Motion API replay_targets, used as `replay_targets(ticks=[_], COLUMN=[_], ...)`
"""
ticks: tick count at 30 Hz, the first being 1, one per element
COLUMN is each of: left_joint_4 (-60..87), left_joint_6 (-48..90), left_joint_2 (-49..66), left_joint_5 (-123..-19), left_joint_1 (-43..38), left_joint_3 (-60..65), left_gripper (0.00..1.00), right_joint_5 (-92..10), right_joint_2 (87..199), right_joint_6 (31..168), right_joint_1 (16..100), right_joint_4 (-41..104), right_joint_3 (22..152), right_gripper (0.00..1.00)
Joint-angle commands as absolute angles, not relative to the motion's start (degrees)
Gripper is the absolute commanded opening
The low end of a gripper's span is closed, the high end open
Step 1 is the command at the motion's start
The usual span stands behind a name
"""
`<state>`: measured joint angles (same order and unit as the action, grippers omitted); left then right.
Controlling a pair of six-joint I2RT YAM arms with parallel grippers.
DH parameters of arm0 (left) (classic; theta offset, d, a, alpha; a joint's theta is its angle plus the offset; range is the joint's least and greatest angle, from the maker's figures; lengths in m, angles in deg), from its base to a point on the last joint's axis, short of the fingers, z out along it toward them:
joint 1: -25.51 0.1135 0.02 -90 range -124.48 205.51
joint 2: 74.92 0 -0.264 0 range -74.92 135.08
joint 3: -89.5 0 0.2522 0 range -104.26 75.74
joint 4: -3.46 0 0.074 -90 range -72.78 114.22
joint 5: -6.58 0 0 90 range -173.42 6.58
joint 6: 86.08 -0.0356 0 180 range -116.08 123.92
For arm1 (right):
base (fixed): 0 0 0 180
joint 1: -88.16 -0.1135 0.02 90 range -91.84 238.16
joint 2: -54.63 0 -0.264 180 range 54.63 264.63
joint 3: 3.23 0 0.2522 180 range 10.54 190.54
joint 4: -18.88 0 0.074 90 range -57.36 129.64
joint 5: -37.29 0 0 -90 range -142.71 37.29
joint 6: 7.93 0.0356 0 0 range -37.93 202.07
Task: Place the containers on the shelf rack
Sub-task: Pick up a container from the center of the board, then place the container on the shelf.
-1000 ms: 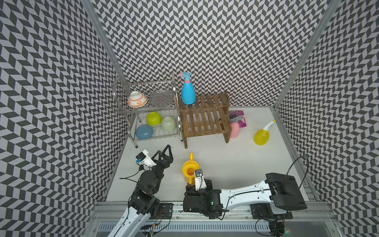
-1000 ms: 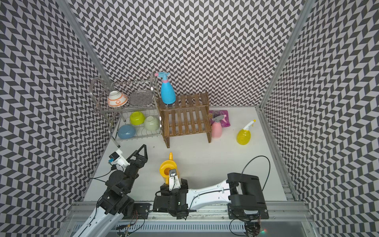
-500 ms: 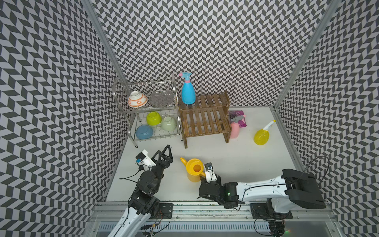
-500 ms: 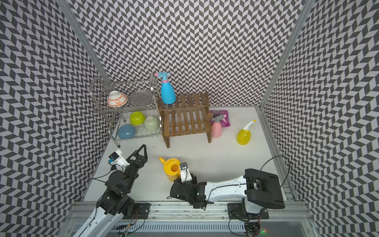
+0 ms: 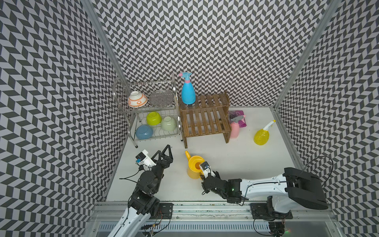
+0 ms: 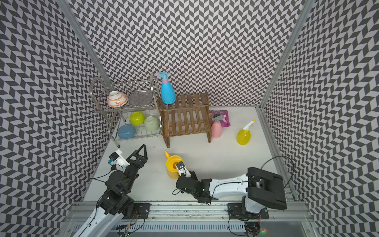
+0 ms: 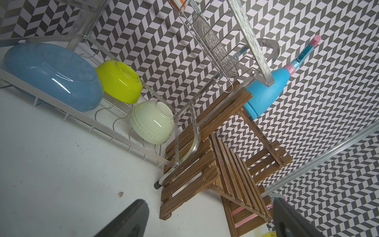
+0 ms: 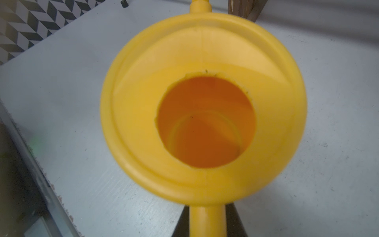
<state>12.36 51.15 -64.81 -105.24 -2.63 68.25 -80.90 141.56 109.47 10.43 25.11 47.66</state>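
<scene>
With the right claw (image 8: 207,229) pinched shut on the handle (image 8: 207,215) of the opaque yellow plastic watering can (image 5: 193,170), upright on the white worktop (image 5: 235,164) near the dark brown slatted wooden shelf rack (image 5: 205,121), lift level, spout (image 5: 187,153) clear of slats.

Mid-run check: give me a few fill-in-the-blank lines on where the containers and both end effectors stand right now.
1. The right end effector is shut on the ____ of the watering can.
2. The only container on the shelf rack is the ____ spray bottle.
3. The left end effector is ____ and holds nothing.
4. The pink spray bottle stands on the table, in front of the ____ packet.

Missing words: handle; blue; open; purple.
</scene>
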Motion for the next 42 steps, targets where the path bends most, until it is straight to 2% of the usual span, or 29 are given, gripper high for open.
replay_targets(ticks=[1, 3, 6, 11, 18, 21, 25, 30, 37, 42], left_joint_4=[11.5, 11.4, 11.0, 9.2, -3.0, -5.8, -7.7, -8.7, -8.6, -7.4], left_joint_6=[50.2, 50.1, 50.0, 49.1, 42.1, 41.3, 41.2, 41.2, 41.4, 41.5], left_joint_2=[-64.8, -64.8, -64.8, -64.9, -65.4, -63.8, -60.0, -55.0, -54.9, -57.4], left_joint_5=[-104.5, -104.3, -103.8, -101.7, -84.6, -80.4, -77.3, -74.2, -73.3, -73.9], left_joint_1=[-2.9, -2.9, -2.9, -2.9, -2.9, -2.9, -2.9, -2.9, -2.9, -2.9], left_joint_3=[68.4, 68.4, 68.6, 69.2, 73.1, 73.3, 72.7, 71.5, 71.3, 71.6], left_gripper=[0.96, 0.96, 0.96, 0.96, 1.0, 1.0, 1.0, 1.0, 1.0, 1.0], right_joint_5=[-80.0, -80.7, -82.4, -82.0, -74.9, -71.1, -67.3, -62.2, -54.9, -55.9], right_joint_2=[137.4, 134.4, 127.6, 110.3, 82.9, 77.5, 78.8, 86.2, 102.5, 112.7], right_joint_6=[106.6, 106.0, 105.3, 103.6, 102.7, 102.8, 101.6, 100.0, 97.6, 93.9], right_joint_1=[10.4, 10.3, 10.4, 11.0, 18.5, 24.4, 30.7, 37.9, 46.7, 50.3], right_joint_4=[19.7, 18.9, 18.3, 16.1, 18.1, 22.8, 26.1, 26.1, 25.4, 29.1], right_joint_3=[45.2, 43.1, 39.9, 32.3, 25.0, 26.7, 31.3, 37.9, 51.7, 64.8], right_gripper=[0.04, 0.0, 0.0, 0.0, 0.0, 0.0, 0.0, 0.0, 0.0, 0.0])
